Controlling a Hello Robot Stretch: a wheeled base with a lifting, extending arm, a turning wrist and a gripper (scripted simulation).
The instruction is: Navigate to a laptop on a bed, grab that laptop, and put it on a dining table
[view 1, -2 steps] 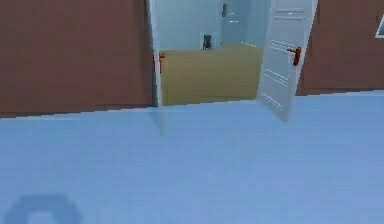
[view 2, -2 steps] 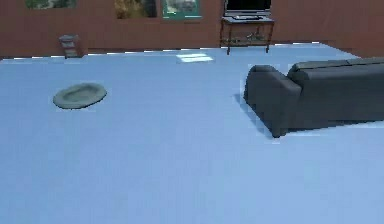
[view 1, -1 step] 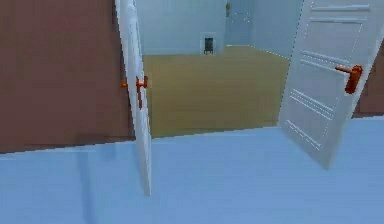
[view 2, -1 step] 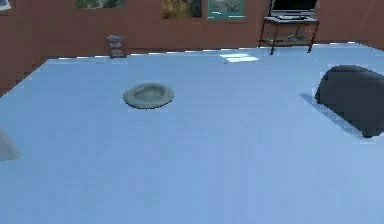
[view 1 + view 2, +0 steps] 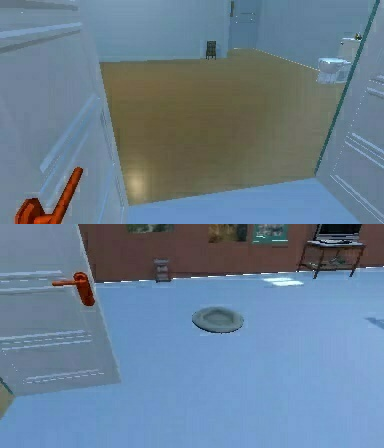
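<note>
In the forward view I face an open doorway onto a room with a bare wooden floor (image 5: 210, 120). A small dark chair (image 5: 211, 49) stands against the far wall. In the arm side view a dark low table (image 5: 335, 262) with a dark screen-like thing (image 5: 337, 232) on it stands at the upper right, against a brown wall.
A white panelled door (image 5: 50, 110) with an orange lever handle (image 5: 48, 205) hangs at the forward view's left, and again at the arm side view's left as the door (image 5: 50, 324). A white panel (image 5: 362, 130) bounds the doorway's right. A white boxy thing (image 5: 334, 68) stands far right. A round grey disc (image 5: 218, 319) lies on the blue floor.
</note>
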